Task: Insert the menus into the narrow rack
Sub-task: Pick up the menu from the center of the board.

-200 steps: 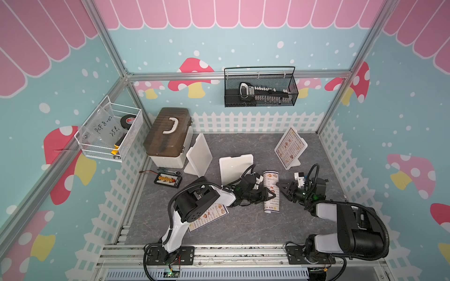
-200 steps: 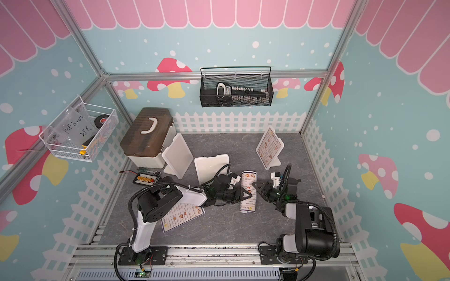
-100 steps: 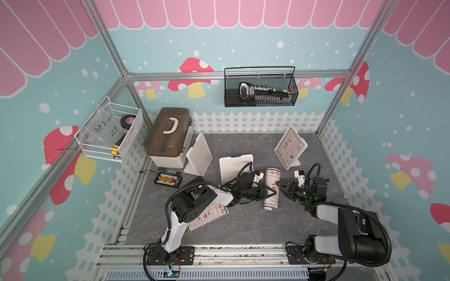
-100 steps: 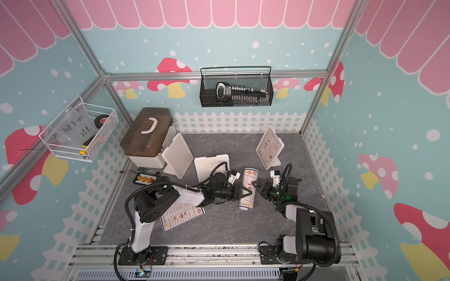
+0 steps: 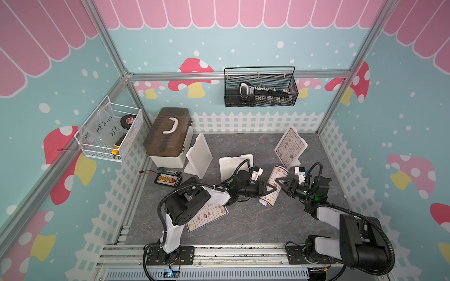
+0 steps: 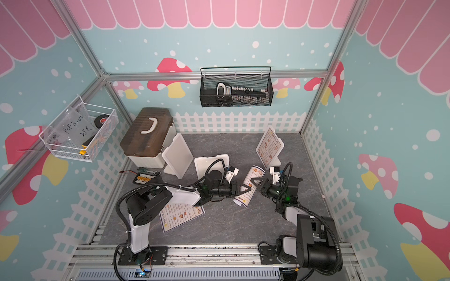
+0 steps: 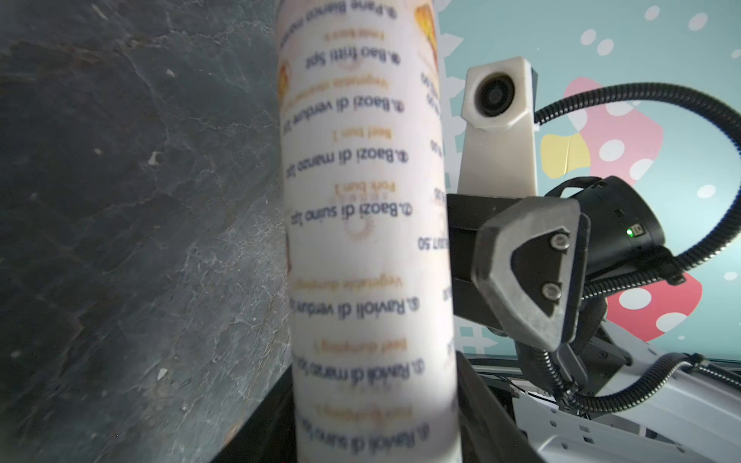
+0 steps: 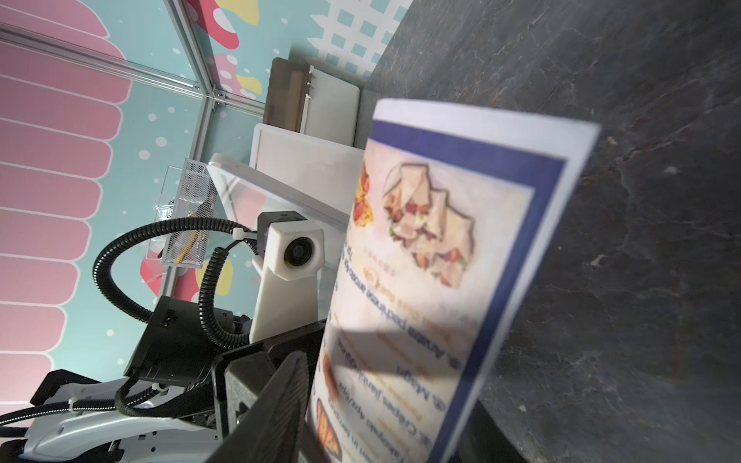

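Two grips on the curled menu [image 5: 278, 173]
Left claw [image 5: 269, 191] and right claw [image 5: 280, 186] both pinched it at the middle of the table [image 5: 243, 226]; a second menu [image 5: 207, 216] lay flat under the left arm [image 5: 214, 194], a third menu [image 5: 291, 148] leaned in a white stand [image 5: 295, 162] behind.

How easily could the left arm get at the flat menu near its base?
Probably not readily: the left gripper is closed on the curled menu, and the flat menu lies partly under that arm's own forearm. It would need to release and fold back.
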`<act>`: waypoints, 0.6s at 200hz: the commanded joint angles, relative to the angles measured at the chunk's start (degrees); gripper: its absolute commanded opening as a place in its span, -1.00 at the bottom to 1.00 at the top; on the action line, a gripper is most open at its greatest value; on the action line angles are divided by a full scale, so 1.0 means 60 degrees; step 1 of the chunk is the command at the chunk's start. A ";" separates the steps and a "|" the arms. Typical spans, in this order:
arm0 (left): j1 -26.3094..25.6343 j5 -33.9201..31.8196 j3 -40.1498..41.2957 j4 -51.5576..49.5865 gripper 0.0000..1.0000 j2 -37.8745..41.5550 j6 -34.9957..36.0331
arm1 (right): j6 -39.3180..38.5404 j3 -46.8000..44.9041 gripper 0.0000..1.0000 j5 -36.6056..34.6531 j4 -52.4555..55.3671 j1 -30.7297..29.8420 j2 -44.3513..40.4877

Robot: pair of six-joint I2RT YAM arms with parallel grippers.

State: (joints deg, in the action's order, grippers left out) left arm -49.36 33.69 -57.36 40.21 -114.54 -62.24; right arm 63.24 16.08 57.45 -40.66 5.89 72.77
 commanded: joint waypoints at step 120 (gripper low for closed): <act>0.0156 -0.0298 0.0362 0.0609 0.10 0.0250 -0.0343 | 0.0295 -0.0218 -0.56 -0.0184 -0.0368 -0.0074 -0.0900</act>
State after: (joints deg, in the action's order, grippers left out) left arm -48.82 32.99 -55.96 41.54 -114.54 -63.33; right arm 64.75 15.49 56.60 -41.21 5.89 68.62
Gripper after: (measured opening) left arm 0.549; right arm 0.238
